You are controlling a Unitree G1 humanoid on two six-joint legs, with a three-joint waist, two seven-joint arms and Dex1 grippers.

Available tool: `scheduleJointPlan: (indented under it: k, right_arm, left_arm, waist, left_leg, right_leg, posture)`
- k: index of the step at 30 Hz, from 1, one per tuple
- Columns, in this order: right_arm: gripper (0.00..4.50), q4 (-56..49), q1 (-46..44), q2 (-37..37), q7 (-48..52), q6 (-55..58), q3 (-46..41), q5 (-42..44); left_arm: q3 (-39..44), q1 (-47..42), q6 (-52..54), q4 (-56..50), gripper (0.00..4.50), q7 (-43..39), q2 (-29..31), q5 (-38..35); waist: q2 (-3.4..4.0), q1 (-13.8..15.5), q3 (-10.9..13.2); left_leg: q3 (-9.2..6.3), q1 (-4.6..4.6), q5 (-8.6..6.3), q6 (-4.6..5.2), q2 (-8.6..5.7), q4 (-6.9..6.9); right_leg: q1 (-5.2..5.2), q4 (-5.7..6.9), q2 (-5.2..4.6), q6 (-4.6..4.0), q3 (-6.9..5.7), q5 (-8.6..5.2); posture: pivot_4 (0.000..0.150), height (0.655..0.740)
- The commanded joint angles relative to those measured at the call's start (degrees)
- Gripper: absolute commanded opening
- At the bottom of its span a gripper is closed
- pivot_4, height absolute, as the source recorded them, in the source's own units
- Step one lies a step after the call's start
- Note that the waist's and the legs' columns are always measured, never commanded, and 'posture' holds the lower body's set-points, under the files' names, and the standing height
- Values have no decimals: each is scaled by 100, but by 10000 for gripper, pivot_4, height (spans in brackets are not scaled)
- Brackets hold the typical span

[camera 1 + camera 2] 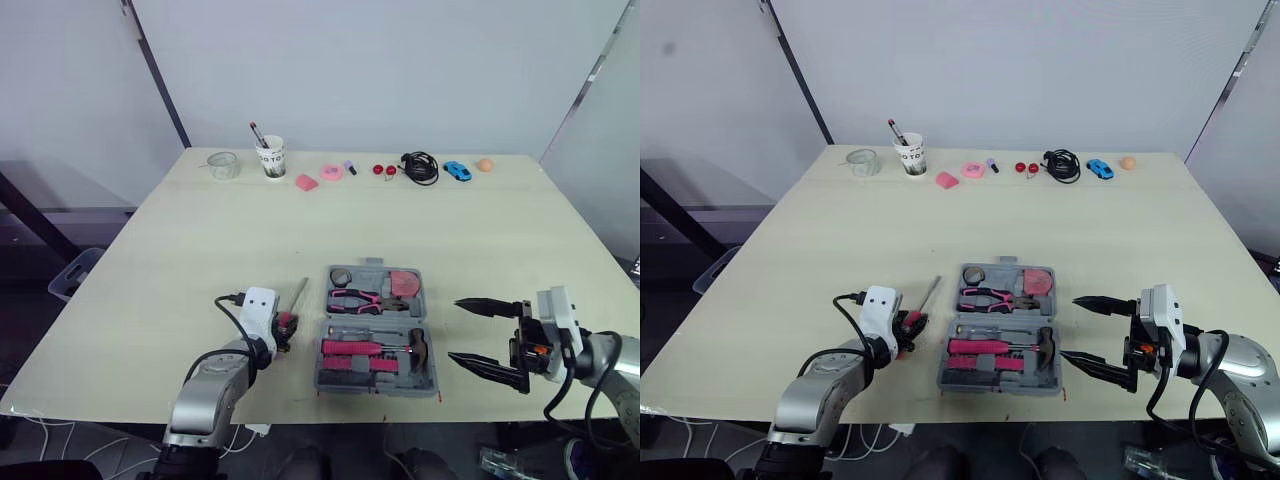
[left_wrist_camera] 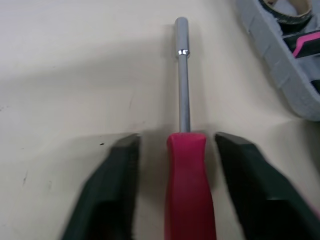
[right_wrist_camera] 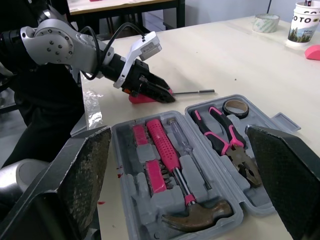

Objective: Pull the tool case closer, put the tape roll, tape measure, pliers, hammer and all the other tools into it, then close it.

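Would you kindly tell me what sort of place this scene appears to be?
Most likely a robotics lab or test room: a plain wooden table against bare white walls, with unrelated props (paper cup, blue toy car, coiled cable) lined along its far edge.

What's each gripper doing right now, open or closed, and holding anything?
Left gripper: open, straddling the handle of the red screwdriver, not gripping it.
Right gripper: open, holding nothing.

One tool case (image 1: 326, 381), one hammer (image 1: 372, 348), one pliers (image 1: 355, 299), one cup (image 1: 271, 157).
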Motion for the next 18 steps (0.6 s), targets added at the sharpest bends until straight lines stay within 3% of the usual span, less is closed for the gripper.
scheduleJointPlan:
  k: [1, 2, 3, 18]
  right_arm:
    - [45000, -55, -44, -55, 23, -120, -154, 24]
    - [45000, -47, -46, -54, 24, -127, -153, 23]
    - [45000, -39, -52, -52, 23, -132, -148, 25]
    - [45000, -14, -179, -25, 364, -59, -16, 212]
  left_arm:
    - [-105, 118, 63, -171, 8975, 20, -55, 58]
    - [-105, 139, 64, -182, 6037, 27, -64, 70]
    - [-101, 158, 71, -196, 5852, 39, -76, 84]
    - [89, 178, -28, -261, 5852, -140, 162, 123]
  waist:
    - [0, -1, 0]
    - [1, -2, 0]
    - [1, -4, -1]
    - [0, -9, 0]
  left_leg:
    - [0, 0, 0, 0, 0, 0]
    - [0, 0, 0, 0, 0, 0]
    - [1, 1, 0, 0, 0, 0]
    - [0, 1, 0, 0, 1, 0]
  right_leg:
    - [0, 0, 0, 0, 0, 0]
    - [0, 0, 0, 0, 0, 0]
    - [0, 0, 0, 0, 1, 0]
    - [0, 0, 0, -5, 0, -3]
  posture:
    - [1500, 7400]
    - [1500, 7400]
    - [1500, 7400]
    - [1500, 7400]
